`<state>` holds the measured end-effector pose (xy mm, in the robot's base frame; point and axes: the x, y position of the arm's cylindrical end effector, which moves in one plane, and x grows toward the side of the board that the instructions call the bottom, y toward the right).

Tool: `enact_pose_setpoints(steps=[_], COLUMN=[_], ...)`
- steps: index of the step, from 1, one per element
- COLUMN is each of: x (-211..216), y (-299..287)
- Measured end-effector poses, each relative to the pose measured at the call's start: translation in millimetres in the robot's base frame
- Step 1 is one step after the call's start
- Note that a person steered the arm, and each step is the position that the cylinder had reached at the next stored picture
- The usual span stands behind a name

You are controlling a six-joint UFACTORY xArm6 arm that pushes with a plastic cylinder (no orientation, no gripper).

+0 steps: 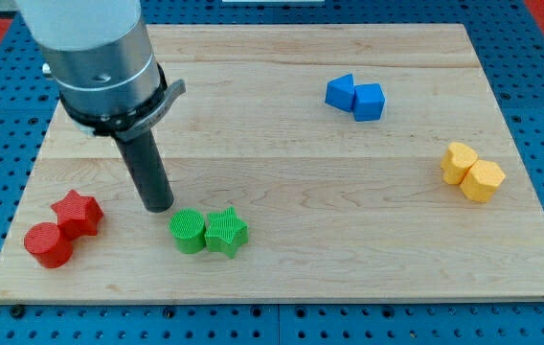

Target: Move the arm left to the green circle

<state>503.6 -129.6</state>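
Note:
The green circle (188, 231) lies near the view's bottom, left of centre, touching a green star (225, 232) on its right. My tip (159, 205) rests on the board just up and to the left of the green circle, a small gap from it. The dark rod rises from the tip to the grey arm body at the view's top left.
A red star (78, 213) and a red circle (48, 245) sit at the bottom left. Two blue blocks (355, 97) lie at the upper right. Two yellow blocks (472, 172) lie at the right. The wooden board (301, 278) sits on a blue pegboard.

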Motion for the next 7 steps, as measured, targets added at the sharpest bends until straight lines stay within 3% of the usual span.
enact_pose_setpoints(steps=[5, 7], x=[-13, 9], y=[31, 24])
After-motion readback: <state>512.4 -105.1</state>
